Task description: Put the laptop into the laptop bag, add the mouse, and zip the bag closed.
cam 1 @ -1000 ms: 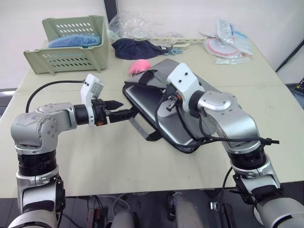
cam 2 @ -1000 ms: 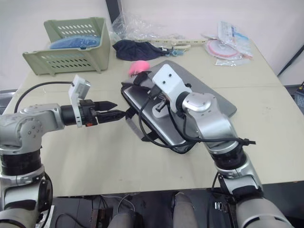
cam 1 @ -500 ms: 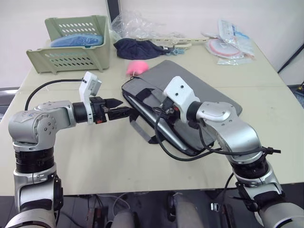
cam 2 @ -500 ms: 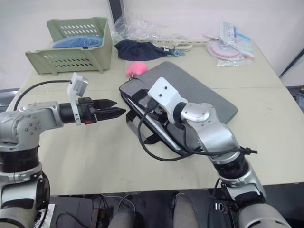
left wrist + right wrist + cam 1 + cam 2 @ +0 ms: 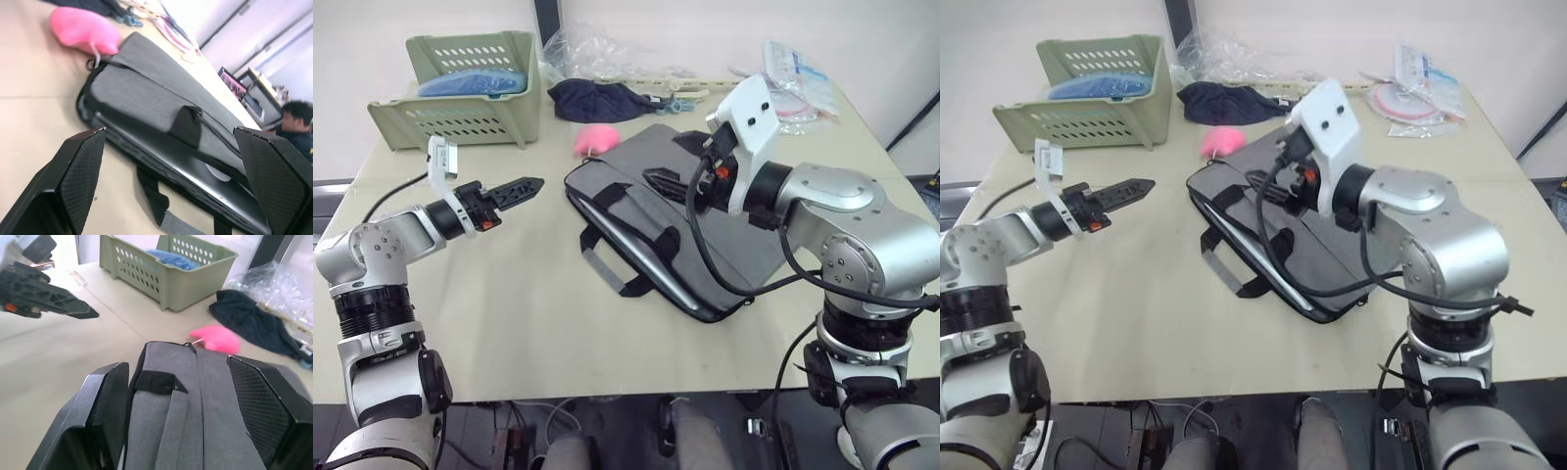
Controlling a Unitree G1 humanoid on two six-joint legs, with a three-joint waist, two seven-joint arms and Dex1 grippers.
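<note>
Beige table (image 5: pixel 529 323), bag as landmark. Left of bag: left gripper (image 5: pixel 514 189), fingers spread, empty, hovering clear. Centre: bag (image 5: pixel 636 211) lying flat, mouth unzipped toward the robot, laptop edge (image 5: pixel 195 183) inside. Above bag: right gripper (image 5: pixel 671 181), fingers wide, empty, likely awaiting the mouse.

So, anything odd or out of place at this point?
The laptop bag lies skewed across the table, its long side gaping open with a dark slab edge showing inside and one strap handle splayed onto the table. The pink fluffy blob sits against the bag's far corner. Nothing looks spilled or damaged.
</note>
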